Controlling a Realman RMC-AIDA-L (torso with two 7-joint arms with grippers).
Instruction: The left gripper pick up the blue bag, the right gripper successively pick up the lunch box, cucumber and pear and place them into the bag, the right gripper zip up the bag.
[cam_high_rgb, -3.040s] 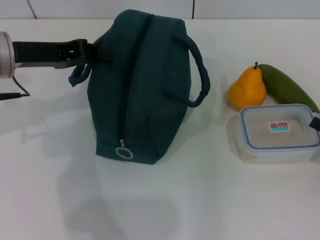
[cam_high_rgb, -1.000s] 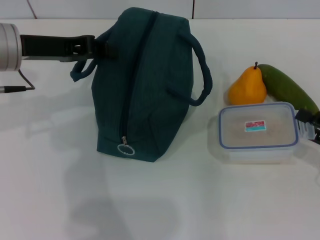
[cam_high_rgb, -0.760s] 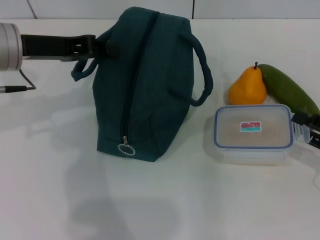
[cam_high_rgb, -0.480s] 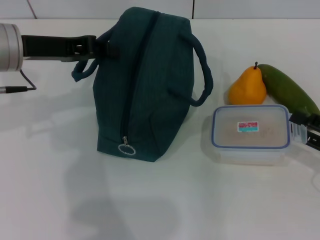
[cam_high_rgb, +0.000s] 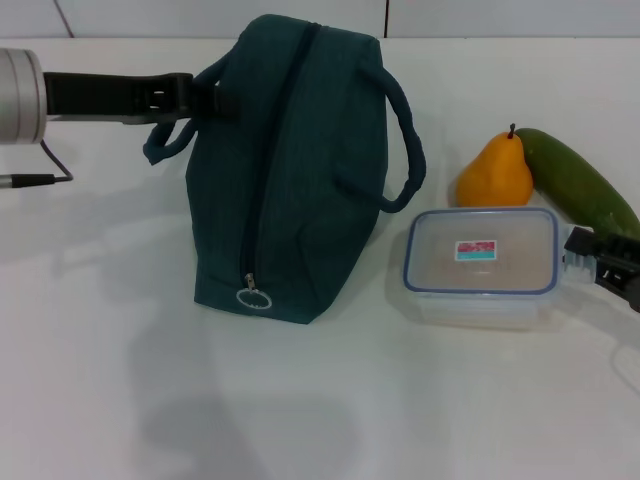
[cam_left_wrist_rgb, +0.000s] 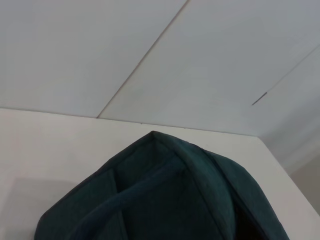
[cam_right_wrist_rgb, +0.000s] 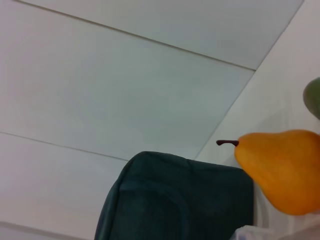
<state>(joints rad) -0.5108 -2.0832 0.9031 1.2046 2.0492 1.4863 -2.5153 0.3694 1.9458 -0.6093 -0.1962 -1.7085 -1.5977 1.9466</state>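
While my right gripper (cam_high_rgb: 590, 258) reaches in from the edge of the head view, its black fingers are closing on the end of the lunch box (cam_high_rgb: 480, 265) that faces away from the blue bag (cam_high_rgb: 290, 170). That clear box with its blue-rimmed lid and small pink-and-blue label sits flat, just beside the bag's lower corner on my right, a narrow strip of white table (cam_high_rgb: 320, 400) between the two. Nearest of all on the bag itself is the metal ring pull (cam_high_rgb: 252, 298), hanging at the near end of the zipper (cam_high_rgb: 270, 150), which runs closed along the top away from me.

Beyond the lunch box, still to the right of the bag, the pear (cam_high_rgb: 496, 175) stands upright with its dark stem up, and the cucumber (cam_high_rgb: 578, 180) lies tilted right against it on the side away from the bag. One bag handle (cam_high_rgb: 403, 140) loops out toward the pear; my right wrist view shows that pear (cam_right_wrist_rgb: 285, 167) close beside the bag's dark fabric (cam_right_wrist_rgb: 175, 197).

On the bag's far left side, my left gripper (cam_high_rgb: 195, 98) comes in level from the silver wrist (cam_high_rgb: 20, 97), shut tight on the other handle (cam_high_rgb: 165, 140) where it meets the bag. My left wrist view looks straight onto the bag's upper fabric (cam_left_wrist_rgb: 165, 195), with the wall (cam_left_wrist_rgb: 150, 55) behind.
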